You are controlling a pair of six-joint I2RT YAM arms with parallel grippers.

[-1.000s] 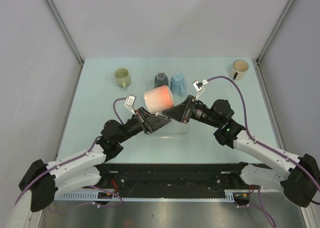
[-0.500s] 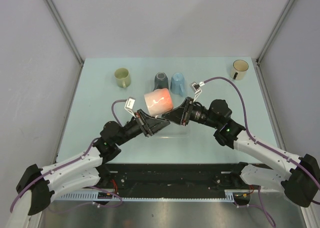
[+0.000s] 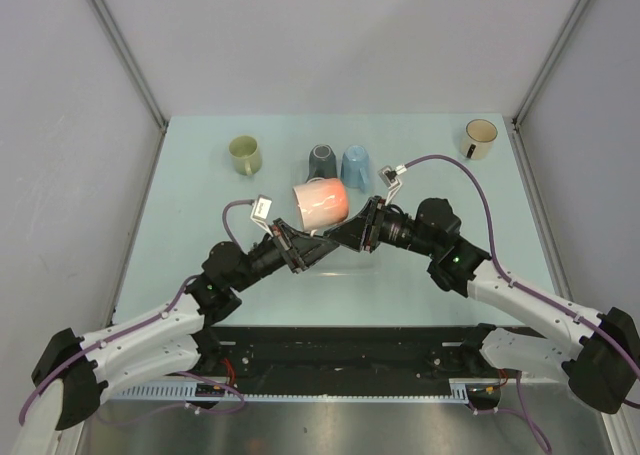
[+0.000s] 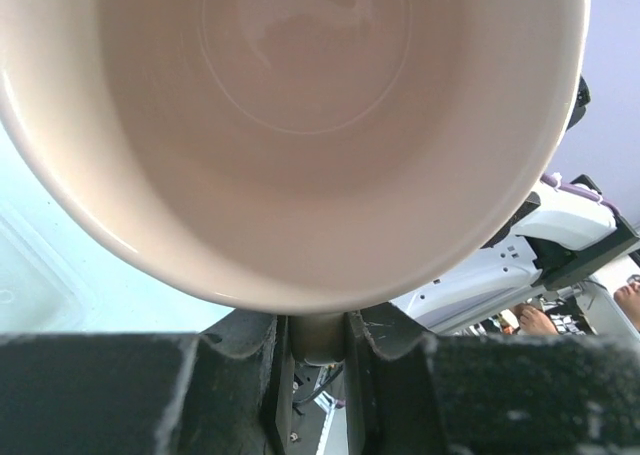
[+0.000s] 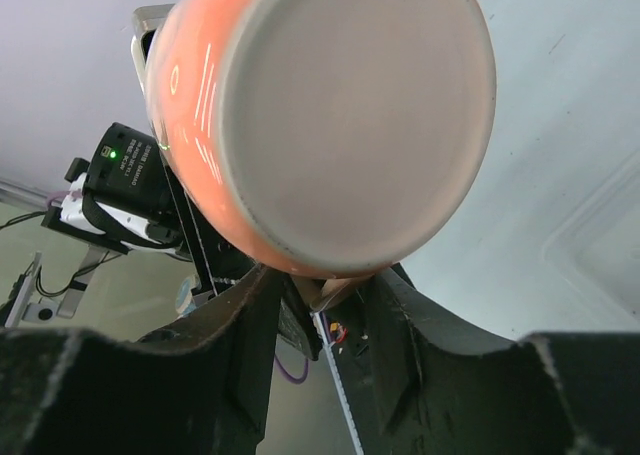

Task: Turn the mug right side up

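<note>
Lying on its side above the middle of the worktop (image 3: 180,205), the mug (image 3: 320,203) has its long axis near level, mouth toward the left arm, base toward the right. Both arms reach inward and meet beneath it, left pincer (image 3: 303,243) narrowed onto its underside and right pincer part open.

The glossy orange-pink ceramic mug (image 3: 320,202) hangs in the air, tipped on its side, pale inside facing left and flat base right, just in front of the light-blue upturned mug (image 3: 356,165).
</note>
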